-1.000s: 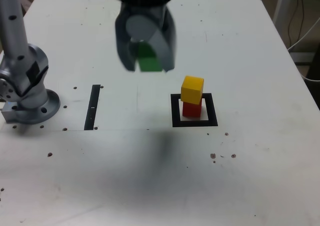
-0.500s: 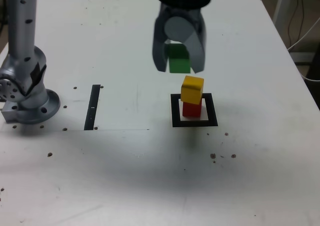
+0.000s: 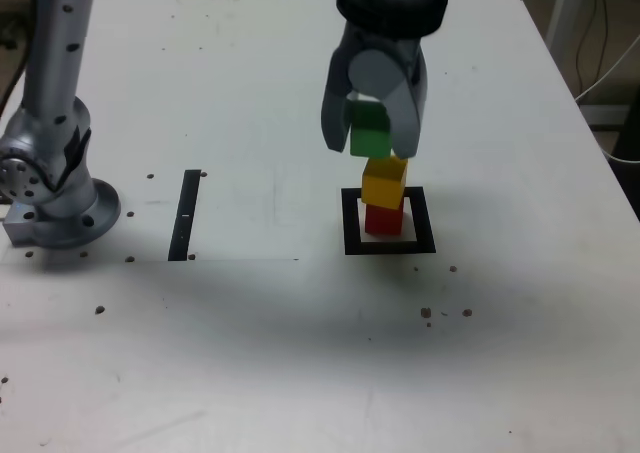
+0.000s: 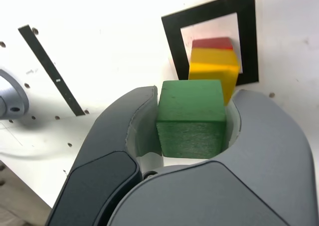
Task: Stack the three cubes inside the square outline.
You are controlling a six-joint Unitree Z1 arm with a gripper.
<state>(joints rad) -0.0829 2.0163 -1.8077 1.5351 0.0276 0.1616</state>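
My gripper (image 3: 373, 141) is shut on the green cube (image 3: 369, 133), which hangs in the air just above the other two cubes and slightly toward the exterior view's left of them. In the wrist view the green cube (image 4: 190, 117) sits squeezed between both grey fingers (image 4: 122, 131). The yellow cube (image 3: 384, 184) rests on the red cube (image 3: 383, 219), a little askew. That pair stands inside the black square outline (image 3: 351, 223). The wrist view shows the yellow cube (image 4: 214, 71), a strip of the red cube (image 4: 212, 43) and the outline (image 4: 172, 34) just beyond the green one.
The arm's grey base (image 3: 50, 188) stands at the exterior view's left. A thin black strip (image 3: 186, 213) lies between the base and the outline. Small dark specks dot the white table (image 3: 300, 353). Cables hang past the table's right edge (image 3: 610, 53).
The gripper has carried the green cube toward the exterior view's right and lower, from left of the stack to just above the yellow cube. The yellow and red cubes have not moved.
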